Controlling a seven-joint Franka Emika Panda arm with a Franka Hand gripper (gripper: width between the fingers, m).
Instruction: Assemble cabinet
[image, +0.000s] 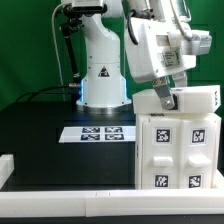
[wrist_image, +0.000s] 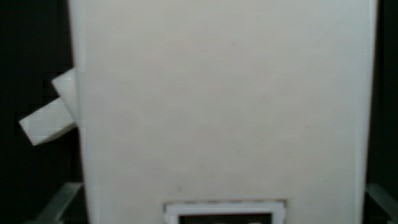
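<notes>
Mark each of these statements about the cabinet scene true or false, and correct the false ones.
1. The cabinet stands at the exterior view's right. True.
2. The marker board lies on top of the cabinet. False: it lies flat on the black table, to the exterior view's left of the cabinet.
3. The gripper is down at the cabinet's top. True.
4. The cabinet's front carries no tags. False: several black-and-white square tags show on its front.
5. A white rail borders the near edge of the table. True.
6. The table surface is white. False: it is black.
</notes>
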